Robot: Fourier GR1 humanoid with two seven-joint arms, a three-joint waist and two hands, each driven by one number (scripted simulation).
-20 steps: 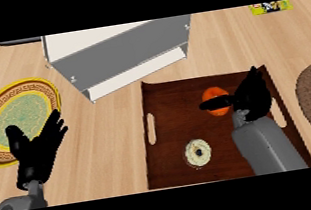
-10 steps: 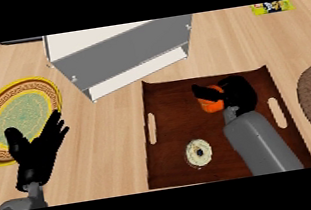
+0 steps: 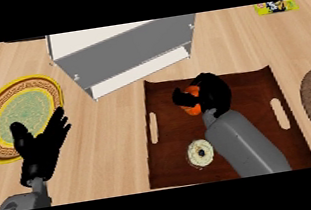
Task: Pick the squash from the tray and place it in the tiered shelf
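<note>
Head view: the right hand (image 3: 209, 95) has its fingers curled round the orange squash (image 3: 190, 99) on the dark brown wooden tray (image 3: 264, 111), so the grasp step is done. Next, I judge, comes a lift toward the white and grey tiered shelf (image 3: 124, 53). The left hand (image 3: 42, 146) hovers open, fingers spread, above the desk. No writing is legible.

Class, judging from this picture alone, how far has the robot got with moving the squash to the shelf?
Done: the right hand has reached the tray and curled round the orange squash. In hand: carrying the squash to the left, low over the tray. Left: lifting it and placing it in the shelf. The left hand hovers open.
</note>
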